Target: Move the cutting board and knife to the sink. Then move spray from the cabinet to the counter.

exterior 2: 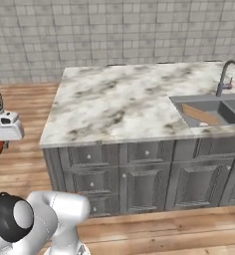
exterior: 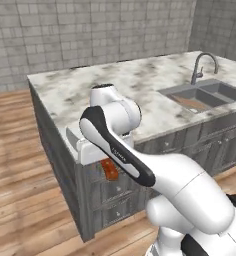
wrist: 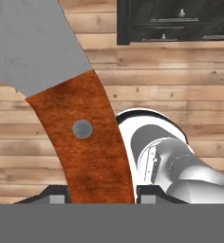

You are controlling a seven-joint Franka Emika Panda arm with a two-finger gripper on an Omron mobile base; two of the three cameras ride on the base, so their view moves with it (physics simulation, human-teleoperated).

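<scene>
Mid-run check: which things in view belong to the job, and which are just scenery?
Job things: knife, clamped in the gripper; cutting board, leaning inside the sink; counter.
Scenery: faucet, lower cabinets, wooden floor, tiled wall.

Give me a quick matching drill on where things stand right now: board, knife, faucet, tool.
Things:
1. board
2. knife
3. faucet
4. tool

States:
A. curved, standing behind the sink
B. lying slanted in the basin
C. shut on a red-brown handle, off the counter's edge
D. held above the wood floor, grey blade leading

Pairs: 1-B, 2-D, 3-A, 4-C
</scene>
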